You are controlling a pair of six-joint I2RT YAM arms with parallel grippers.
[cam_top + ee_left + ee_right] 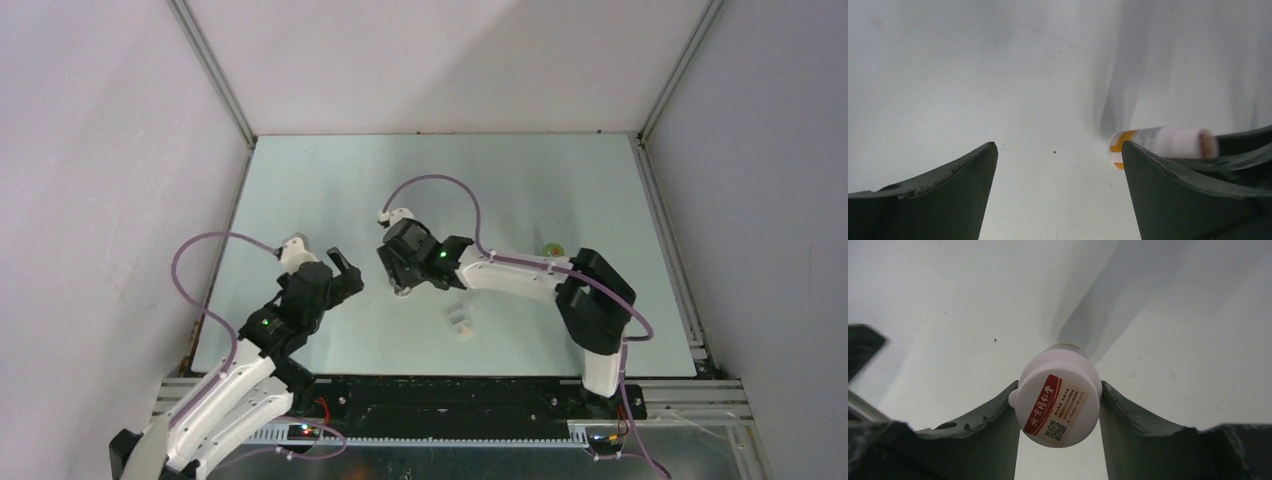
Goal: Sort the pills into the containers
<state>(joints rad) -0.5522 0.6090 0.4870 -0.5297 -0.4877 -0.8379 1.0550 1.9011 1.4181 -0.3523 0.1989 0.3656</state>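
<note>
My right gripper (1058, 395) is shut on a white pill bottle (1058, 402). Its cap carries a red and white label and faces the camera. The bottle is held well above the table. In the top view that gripper (398, 272) is at the table's middle, with the bottle's white end (403, 291) showing below it. My left gripper (1058, 150) is open and empty. It sits just left of the bottle (1160, 142), which has an orange band. In the top view the left gripper (345, 268) faces the right one. The small translucent pill box (460, 322) lies near the front, right of both grippers.
A small round yellowish object (550, 246) sits on the table behind the right arm's forearm. The pale green table (330, 180) is bounded by grey walls with metal rails at left, right and back.
</note>
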